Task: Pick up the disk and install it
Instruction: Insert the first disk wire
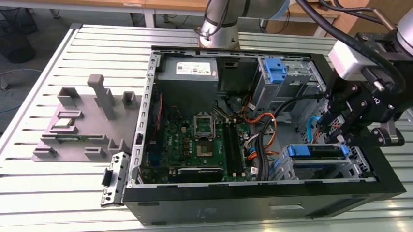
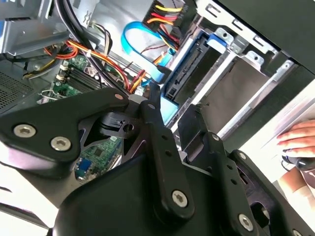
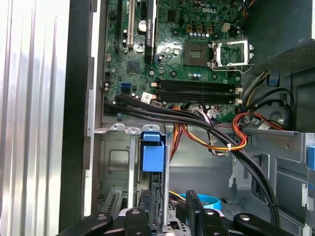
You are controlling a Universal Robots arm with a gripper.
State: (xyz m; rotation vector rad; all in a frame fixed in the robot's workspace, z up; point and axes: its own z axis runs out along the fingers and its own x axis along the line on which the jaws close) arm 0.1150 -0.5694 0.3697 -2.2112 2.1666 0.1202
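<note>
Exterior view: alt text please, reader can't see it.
Robot gripper hovers over the drive cage at the exterior view's right of an open computer case, just above a blue-railed disk sitting in it. The case lies on a slatted metal table; a grey fixture stands beside it.

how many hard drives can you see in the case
1: the disk sits in the drive bay at the exterior view's lower right. The bay farther back, with a blue bracket, may hide another.
</note>
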